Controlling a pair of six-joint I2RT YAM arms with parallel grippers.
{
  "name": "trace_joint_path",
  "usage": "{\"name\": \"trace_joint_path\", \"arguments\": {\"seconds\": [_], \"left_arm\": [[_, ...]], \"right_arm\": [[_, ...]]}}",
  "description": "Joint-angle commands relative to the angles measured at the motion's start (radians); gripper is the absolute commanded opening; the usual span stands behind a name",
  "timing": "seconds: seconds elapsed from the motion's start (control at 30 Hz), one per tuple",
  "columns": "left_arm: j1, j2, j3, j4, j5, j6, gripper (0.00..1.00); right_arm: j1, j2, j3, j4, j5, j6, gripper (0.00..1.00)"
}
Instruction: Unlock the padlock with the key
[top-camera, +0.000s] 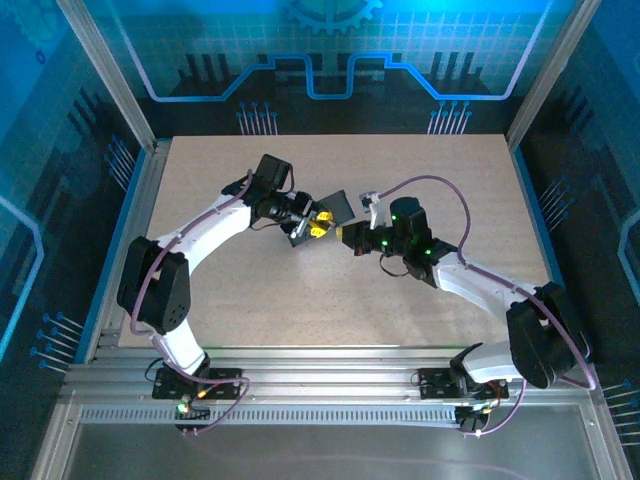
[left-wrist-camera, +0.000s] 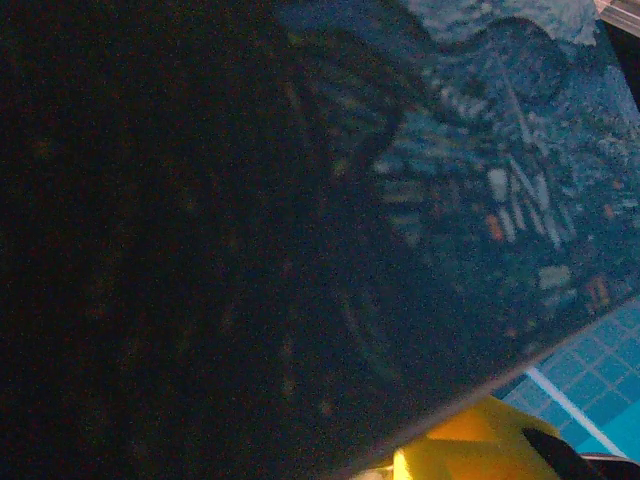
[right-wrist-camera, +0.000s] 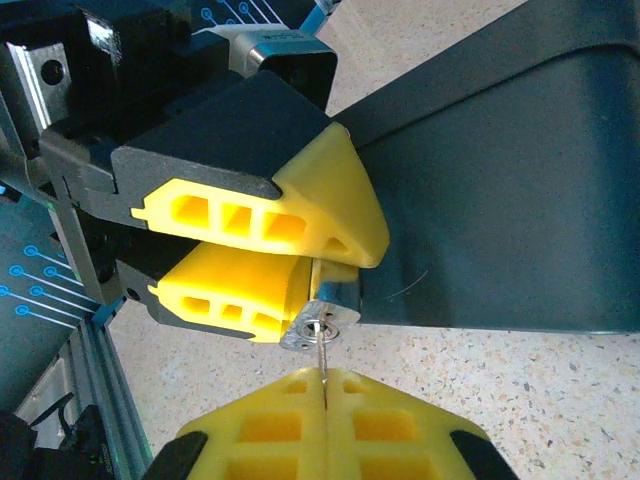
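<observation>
— Yellow pads (right-wrist-camera: 340, 200), two of them, upper left in the right wrist view. That is the left claw (right-wrist-camera: 340, 275), narrowed onto the padlock (right-wrist-camera: 322, 318). Only a silvery corner of the padlock pokes out between the tips. Its shackle is hidden.

— And the key (right-wrist-camera: 322, 355)?

— Thin silver blade, upright, seen edge-on. The right claw (right-wrist-camera: 323, 390) has it pinched, its own pads pressed together around it. The blade's tip sits at the keyhole in the padlock's face. How far in, cannot tell. The key's head is buried between the pads.

— The dark slab behind?

— The box (right-wrist-camera: 500, 200), seen from its unlit side, tilted and running off the right edge. It lies against the left claw's upper pad. Where it joins the padlock is covered.

— Left wrist view?

— Mostly the box again, very close. The left half is nearly black. Blue swirl paint with pale flecks shows toward the right. A yellow pad corner is cut off by the bottom edge.

— From above?

— Both arms reach in over the middle of the speckled table (top-camera: 450, 180), claws nose to nose. The box is a small dark square just beyond the left claw. Padlock and key are too small to pick out there.
</observation>
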Motion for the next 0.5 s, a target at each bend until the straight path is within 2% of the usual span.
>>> {"name": "trace_joint_path", "arguments": {"seconds": [0.0, 0.47], "left_arm": [[0.002, -0.051, 0.019, -0.002, 0.025, 0.030, 0.00], [0.002, -0.050, 0.022, -0.017, 0.015, 0.024, 0.00]], "right_arm": [[0.019, 0.012, 0.038, 0.053, 0.023, 0.003, 0.00], [0.031, 0.032, 0.041, 0.094, 0.045, 0.026, 0.00]]}}
